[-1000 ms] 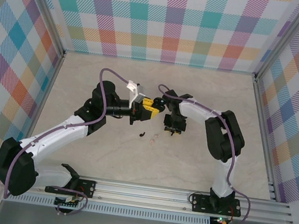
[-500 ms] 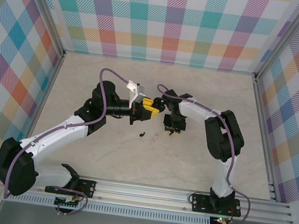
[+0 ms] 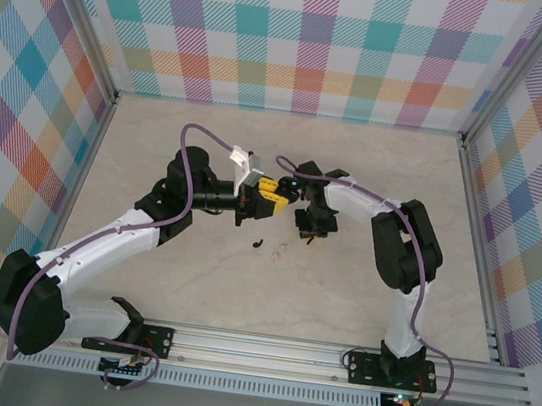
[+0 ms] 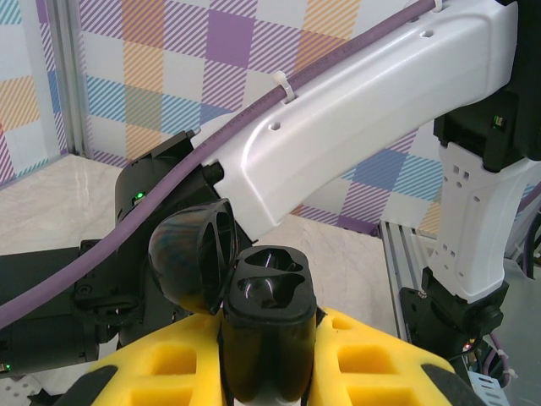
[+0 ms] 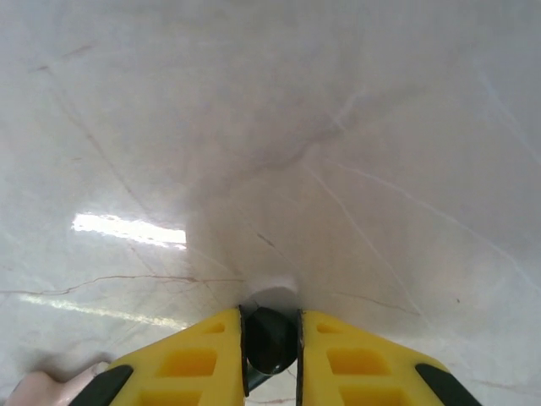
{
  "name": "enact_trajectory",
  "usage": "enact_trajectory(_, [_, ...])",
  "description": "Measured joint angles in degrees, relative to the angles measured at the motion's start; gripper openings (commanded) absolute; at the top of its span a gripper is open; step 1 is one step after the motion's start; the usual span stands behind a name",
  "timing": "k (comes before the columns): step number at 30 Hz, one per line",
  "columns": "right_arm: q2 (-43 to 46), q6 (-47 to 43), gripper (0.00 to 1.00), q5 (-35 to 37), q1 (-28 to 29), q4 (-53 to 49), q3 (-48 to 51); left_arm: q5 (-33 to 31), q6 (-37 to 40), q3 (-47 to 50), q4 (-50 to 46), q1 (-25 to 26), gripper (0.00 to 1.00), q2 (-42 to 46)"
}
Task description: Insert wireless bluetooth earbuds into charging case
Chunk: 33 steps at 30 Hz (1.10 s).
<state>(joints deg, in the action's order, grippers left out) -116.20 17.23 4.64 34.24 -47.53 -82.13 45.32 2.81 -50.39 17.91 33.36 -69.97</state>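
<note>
My left gripper point(image 4: 269, 347) is shut on the charging case point(image 4: 269, 292), a black capsule standing upright between the yellow fingers. Its round lid point(image 4: 190, 254) hangs open to the left, and both sockets are empty. In the top view this gripper point(image 3: 278, 192) is at mid-table, pointing right. My right gripper point(image 5: 270, 338) is partly open around one black earbud point(image 5: 270, 345), right at the marble surface. From above, the right gripper point(image 3: 309, 231) points down just right of the case. The other earbud point(image 3: 257, 245) lies loose on the table below the left gripper.
A small pale pink piece point(image 3: 281, 249) lies on the table beside the loose earbud, and shows at the lower left in the right wrist view point(image 5: 46, 385). The right arm's white link point(image 4: 363, 110) crosses close behind the case. Checked walls enclose the table.
The right gripper's jaws have narrowed around the earbud, and its wrist has shifted slightly left. The left arm and the case have stayed still.
</note>
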Motion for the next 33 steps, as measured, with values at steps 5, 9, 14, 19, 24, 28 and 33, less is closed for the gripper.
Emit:
enact_trajectory(5, [0.0,-6.9,0.25,-0.6,0.0,0.3,0.0,0.0,0.0,0.0,0.0,0.0,0.14,0.0])
enact_trajectory(9, [0.0,-9.6,0.37,-0.6,0.0,0.5,0.0,0.0,0.0,0.0,0.0,0.0,0.14,0.0])
enact_trajectory(14, [0.0,-8.1,0.52,-0.4,0.0,0.5,-0.8,0.0,0.0,0.0,0.0,0.0,0.14,0.0])
enact_trajectory(19, [0.8,-2.1,0.53,-0.3,-0.1,0.3,-1.8,0.0,0.0,0.0,0.0,0.0,0.14,0.0])
enact_trajectory(24, [1.1,7.5,0.49,-0.4,-0.5,-1.8,-3.7,0.0,0.0,0.0,0.0,0.0,0.14,0.0])
enact_trajectory(28, [1.1,14.7,0.49,-0.7,-0.5,-2.6,-4.4,0.0,0.0,0.0,0.0,0.0,0.14,0.0])
enact_trajectory(33, [1.1,20.4,0.46,-0.8,-0.5,-3.2,-4.4,0.0,0.0,0.0,0.0,0.0,0.14,0.0])
